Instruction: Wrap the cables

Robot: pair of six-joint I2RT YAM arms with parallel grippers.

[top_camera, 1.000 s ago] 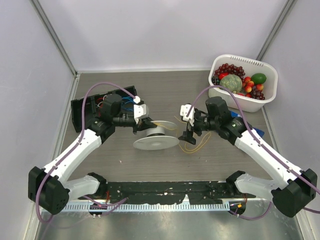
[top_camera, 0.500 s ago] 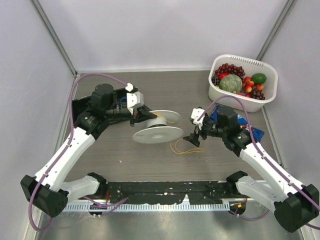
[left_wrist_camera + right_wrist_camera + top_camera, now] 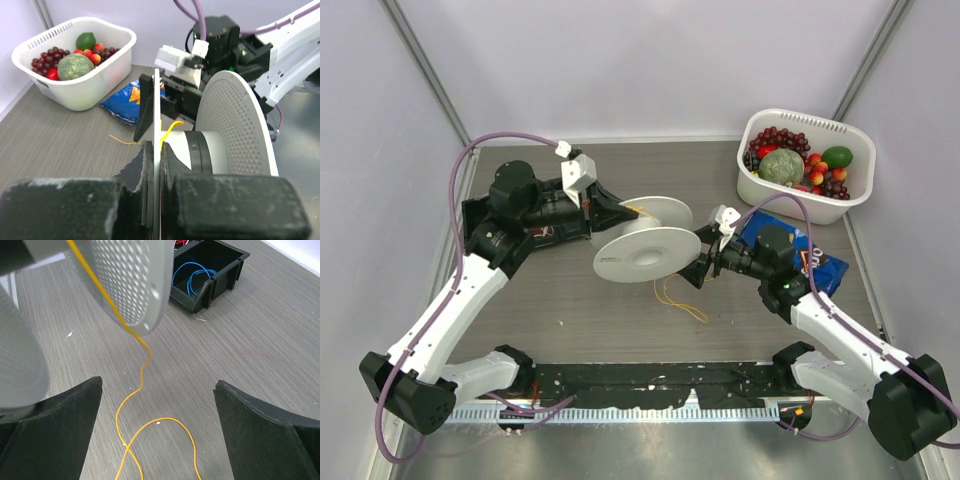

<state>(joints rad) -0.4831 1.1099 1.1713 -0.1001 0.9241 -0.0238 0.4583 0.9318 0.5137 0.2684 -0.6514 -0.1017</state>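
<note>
One thin yellow-orange cable hangs loosely looped off the spool.

The left arm and right arm look alike: smooth white shells on the long links, and bulky black housings at the joints and shoulders. A thin purple cord runs along each arm to a small white box at the wrist. The left gripper and right gripper are matte black. The right one's fingers are broad wedges. The left one's fingers have rough, chipped edges.
</note>
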